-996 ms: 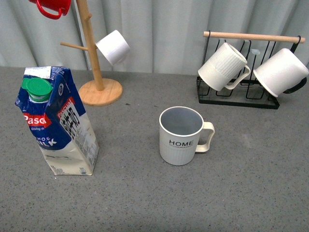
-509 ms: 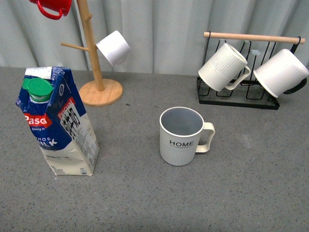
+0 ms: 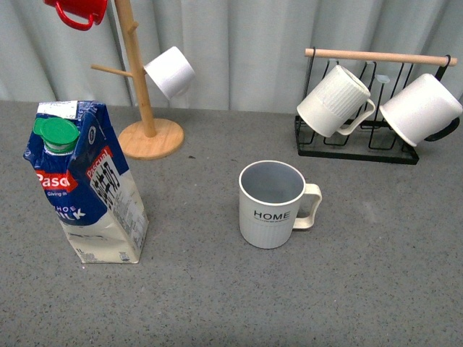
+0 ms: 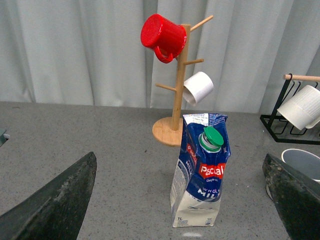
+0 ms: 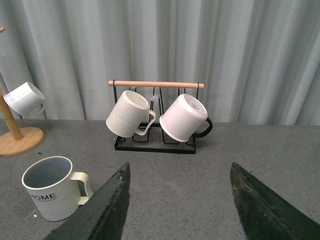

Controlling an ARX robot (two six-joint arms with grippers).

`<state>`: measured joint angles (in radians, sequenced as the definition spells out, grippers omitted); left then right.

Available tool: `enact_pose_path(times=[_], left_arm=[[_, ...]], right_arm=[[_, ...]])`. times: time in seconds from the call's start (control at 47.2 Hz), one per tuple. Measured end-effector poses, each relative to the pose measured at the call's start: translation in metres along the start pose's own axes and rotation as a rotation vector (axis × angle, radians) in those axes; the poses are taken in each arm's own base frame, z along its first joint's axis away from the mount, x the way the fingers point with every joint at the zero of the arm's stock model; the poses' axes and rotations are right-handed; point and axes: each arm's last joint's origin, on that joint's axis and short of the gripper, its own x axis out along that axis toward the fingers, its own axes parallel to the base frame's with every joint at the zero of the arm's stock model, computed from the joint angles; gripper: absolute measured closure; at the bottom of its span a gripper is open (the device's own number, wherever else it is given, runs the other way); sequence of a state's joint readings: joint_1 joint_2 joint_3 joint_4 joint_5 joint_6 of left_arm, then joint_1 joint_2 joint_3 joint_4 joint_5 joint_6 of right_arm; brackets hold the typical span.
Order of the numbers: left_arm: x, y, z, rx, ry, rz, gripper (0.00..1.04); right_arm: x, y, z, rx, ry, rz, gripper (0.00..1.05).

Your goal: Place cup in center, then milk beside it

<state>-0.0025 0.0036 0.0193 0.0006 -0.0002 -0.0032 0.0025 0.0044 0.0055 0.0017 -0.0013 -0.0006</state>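
- Nothing has visibly moved since a second ago: the cup (image 3: 271, 204) and the milk (image 3: 85, 184) sit exactly where they were.
- Front view: the cup stands upright near the middle of the grey table (image 3: 217, 303), its handle towards the robot's right. The milk stands upright, somewhat dented, well apart from it on the left, near the wooden mug tree (image 3: 141, 87). Neither arm shows here.
- Left wrist view: the left gripper (image 4: 179, 156) has its jaws spread wide and empty. It faces the milk, which is framed between them but not touched.
- Right wrist view: the right gripper (image 5: 179, 167) is likewise spread and holds nothing. It hangs clear of the cup, with the wire rack (image 5: 155, 145) behind.
- Judgement: the cup step looks done, so the milk step is in hand. The next move calls for the left arm to advance, close on the carton's body, and set it just beside the cup without knocking it.
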Motion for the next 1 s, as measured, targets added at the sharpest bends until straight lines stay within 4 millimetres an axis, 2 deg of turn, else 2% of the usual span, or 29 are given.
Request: enact_pose_path(times=[0.233,0.318,0.53,0.615,0.742,0.827,0.996], left_arm=[[0.000,0.000,0.000,0.001,0.005,0.010,0.07],[0.002,0.000,-0.007,0.006,0.083,0.081,0.07],[0.018,0.005,-0.014,-0.053,0.186,0.051,0.07],[0.029,0.005,-0.011,-0.077,0.186,0.024,0.07],[0.060,-0.001,-0.007,-0.092,0.191,-0.041,0.07],[0.082,-0.011,-0.014,-0.085,0.266,-0.093,0.07],[0.098,-0.026,-0.029,-0.077,0.361,-0.168,0.07]], right_arm=[[0.000,0.000,0.000,0.000,0.000,0.000,0.08],[0.000,0.000,0.000,0.001,0.000,0.000,0.10],[0.000,0.000,0.000,0.001,0.000,0.000,0.09],[0.000,0.000,0.000,0.001,0.000,0.000,0.09],[0.000,0.000,0.000,0.001,0.000,0.000,0.09],[0.000,0.000,0.000,0.001,0.000,0.000,0.09],[0.000,0.000,0.000,0.001,0.000,0.000,0.09]])
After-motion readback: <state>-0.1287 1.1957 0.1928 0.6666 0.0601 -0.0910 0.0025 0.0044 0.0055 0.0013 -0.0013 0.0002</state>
